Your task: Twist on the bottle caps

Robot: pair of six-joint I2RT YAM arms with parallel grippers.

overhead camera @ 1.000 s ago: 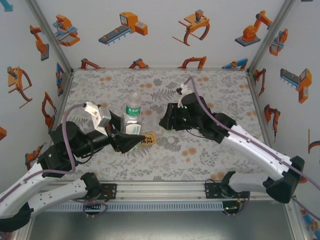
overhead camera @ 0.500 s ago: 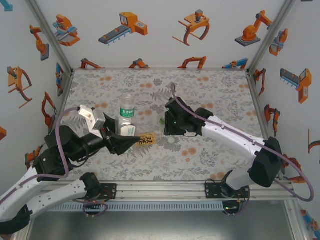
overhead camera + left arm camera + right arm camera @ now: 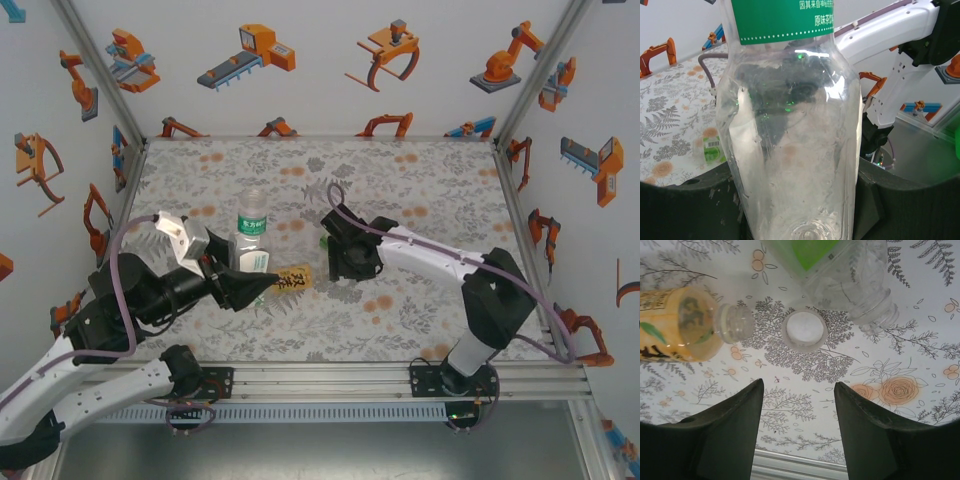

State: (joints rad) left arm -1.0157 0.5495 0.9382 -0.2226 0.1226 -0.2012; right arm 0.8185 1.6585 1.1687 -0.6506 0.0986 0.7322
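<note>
At the left, the left gripper (image 3: 252, 280) is clamping the slim clear bottle (image 3: 252, 228) low on its body and holding it upright over the left-middle of the counter (image 3: 430, 180). In the left wrist view the slim clear bottle (image 3: 790, 130) is sitting tight between the two dark fingers (image 3: 685, 210), its green label running across the top of the picture. I cannot tell whether its base is resting on the counter.

Just right of the left gripper's tips, the amber bottle (image 3: 293, 279) is lying on its side. In the right wrist view the amber bottle (image 3: 680, 325) is pointing its neck to the right; the neck end is looking pale and ridged, possibly capped, though the picture is too soft to be sure. Near that neck but apart from it, a whitish cap (image 3: 804, 330) is lying flat on the floral counter. Right of the cap, a short bottle (image 3: 840, 265) with a green label is lying on its side, its bare threaded mouth facing lower right.

The right gripper (image 3: 797, 390) is hanging over the counter with its jaws spread wide and gripping nothing, the whitish cap lying just ahead of the gap. From above, the right gripper (image 3: 345, 262) is sitting just right of the amber bottle.
</note>
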